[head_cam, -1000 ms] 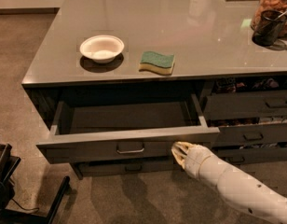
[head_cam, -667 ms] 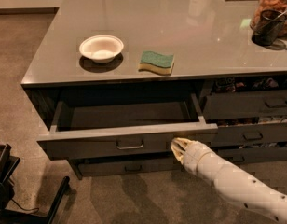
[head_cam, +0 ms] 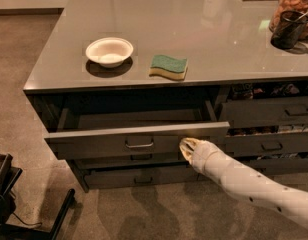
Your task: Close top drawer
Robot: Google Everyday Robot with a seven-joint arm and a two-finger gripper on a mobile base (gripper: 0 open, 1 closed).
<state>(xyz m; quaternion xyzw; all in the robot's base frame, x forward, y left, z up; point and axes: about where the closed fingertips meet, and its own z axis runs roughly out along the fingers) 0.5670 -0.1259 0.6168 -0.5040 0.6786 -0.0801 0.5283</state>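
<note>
Camera view looks down on a wide grey worktop (head_cam: pixel 194 44) over two stacks of drawers. Top drawer (head_cam: pixel 94 143), left stack, sits directly under the worktop edge and is partly pulled out. Its front is dark grey, flat and tall, w/ a small metal bar handle (head_cam: pixel 139 145) at ctr. A long shallow grey box (head_cam: pixel 139 118) shows inside, behind the front.

White arm (head_cam: pixel 254 184) comes in from lower right, stretched low and slanting up-left toward the drawer. Gripper (head_cam: pixel 188 146) is at the drawer front's right part, just right of the handle, w/ its yellowish tip against or v. close to the panel. Can't tell how far the jaws are parted; nothing seen held.

Below the top drawer are slimmer grey fronts (head_cam: pixel 139 176) of the same width. Narrower drawers (head_cam: pixel 269 111) of the right stack are ajar w/ clutter inside.

On the worktop: white bowl (head_cam: pixel 109 51) near the front left, green-yellow sponge (head_cam: pixel 168 66) just right of it and apart, dark cup (head_cam: pixel 288 29) far right.
</note>
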